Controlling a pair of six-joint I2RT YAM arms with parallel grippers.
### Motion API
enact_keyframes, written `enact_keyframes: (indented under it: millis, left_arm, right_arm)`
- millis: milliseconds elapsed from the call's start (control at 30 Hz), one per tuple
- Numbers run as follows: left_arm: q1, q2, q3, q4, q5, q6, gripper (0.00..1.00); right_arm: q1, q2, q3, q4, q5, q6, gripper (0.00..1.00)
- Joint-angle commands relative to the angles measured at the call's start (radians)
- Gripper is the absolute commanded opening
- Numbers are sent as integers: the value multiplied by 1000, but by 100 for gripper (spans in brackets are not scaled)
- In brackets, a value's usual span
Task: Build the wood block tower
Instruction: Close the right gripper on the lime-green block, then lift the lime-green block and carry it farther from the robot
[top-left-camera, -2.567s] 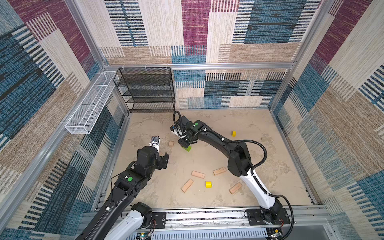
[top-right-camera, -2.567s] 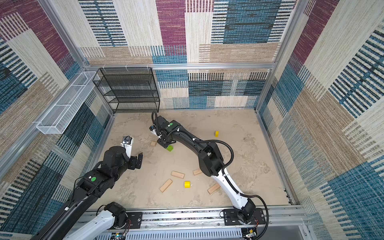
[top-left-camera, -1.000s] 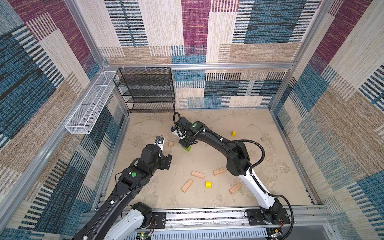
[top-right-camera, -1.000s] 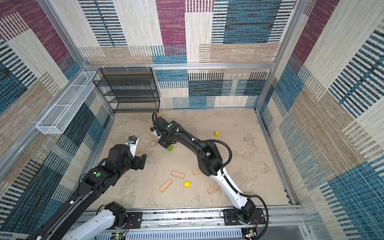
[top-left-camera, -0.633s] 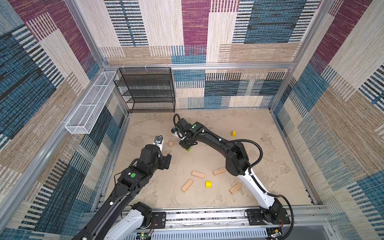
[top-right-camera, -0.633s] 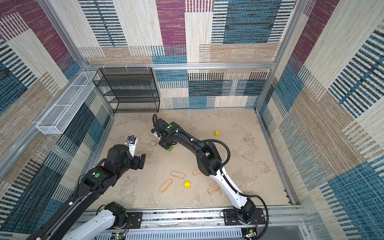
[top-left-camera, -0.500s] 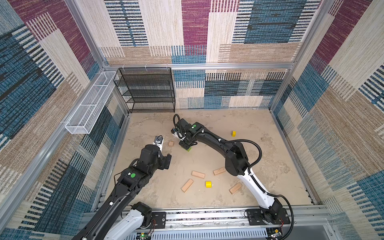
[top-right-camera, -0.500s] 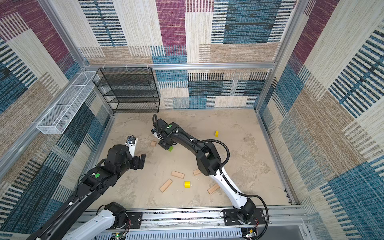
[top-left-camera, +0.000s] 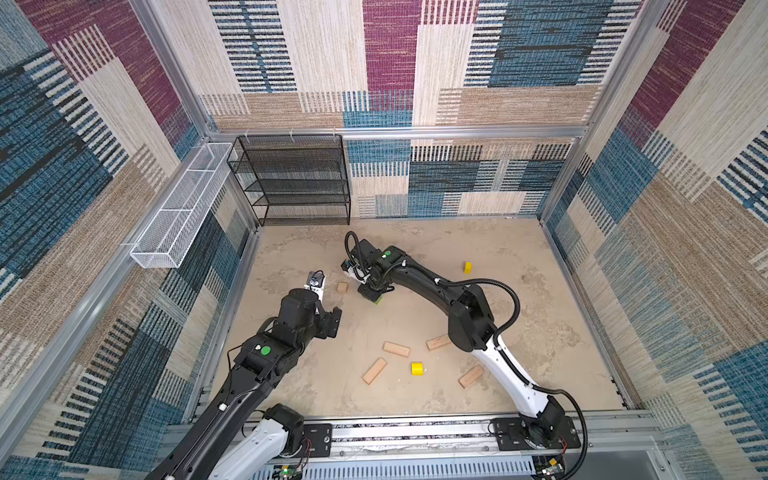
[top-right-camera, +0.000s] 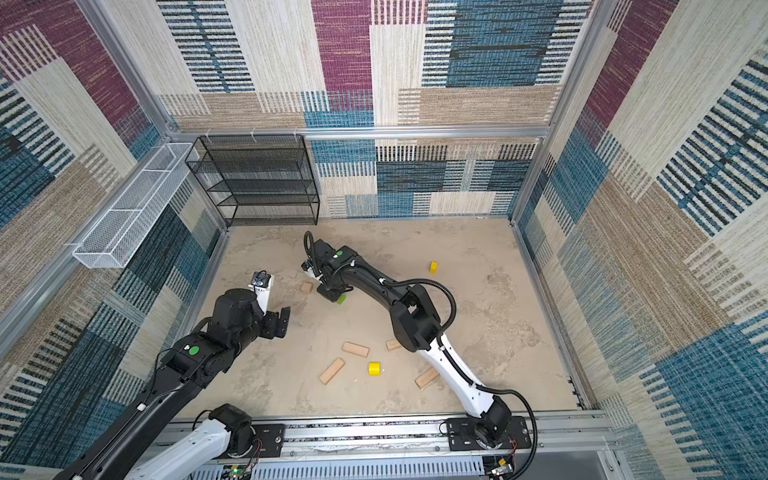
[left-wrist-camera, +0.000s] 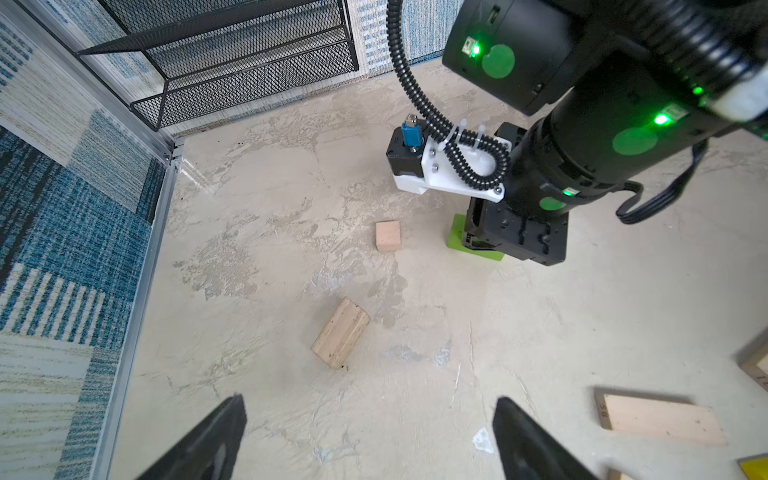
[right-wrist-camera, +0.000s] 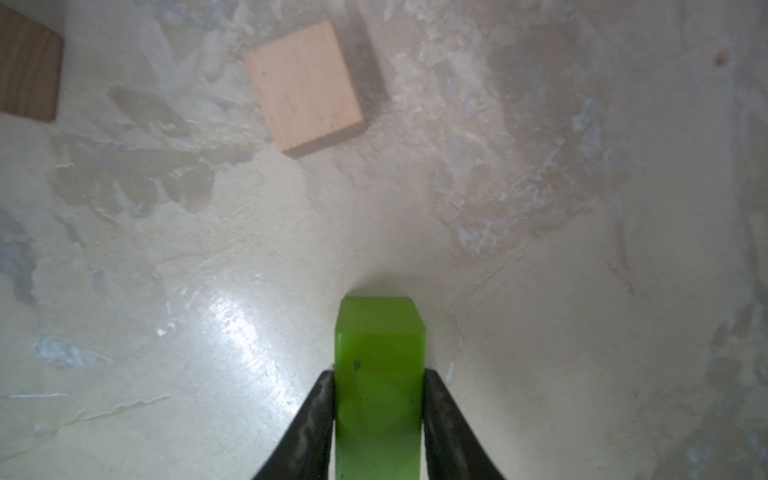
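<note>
The lime-green oblong brick (right-wrist-camera: 378, 332) is gripped by the partly closed right hand (right-wrist-camera: 378, 374) on the beige counter (top-left-camera: 415, 249), at 3 o'clock from a small tan wooden cube (top-left-camera: 342, 287). The left hand (left-wrist-camera: 370, 405) is spread wide, empty.

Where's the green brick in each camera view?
Top view: green brick peeks out just right of the tan cube.
Top view: same, right of the cube.
Left wrist: green sliver near the cube.
Right wrist: clamped in the right gripper, cube beyond.
Shared landmark: the tan cube.
</note>
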Motion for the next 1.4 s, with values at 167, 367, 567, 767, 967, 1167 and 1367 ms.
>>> enact_keyframes:
  millis: [167, 367, 567, 767, 967, 1167, 1367]
  left_arm:
    - [1, 2, 7, 17, 11, 5, 97]
    - [2, -2, 10, 17, 11, 6, 97]
    - [4, -8, 4, 18, -6, 8, 97]
    - [6, 0, 7, 17, 11, 6, 98]
    - [6, 8, 6, 17, 4, 6, 97]
    - [6, 14, 8, 16, -3, 5, 97]
    - [7, 26, 12, 26, 33, -5, 97]
  right_arm:
    - [3, -14, 2, 0, -18, -3, 35]
    - [2, -6, 7, -5, -9, -15, 36]
    - [2, -16, -3, -3, -12, -29, 35]
    - [3, -27, -19, 1, 5, -47, 27]
    - [3, -78, -48, 20, 1, -92, 14]
    - [-15, -175, -139, 76, -15, -160, 9]
    - [-37, -348, -412, 202, -23, -364, 0]
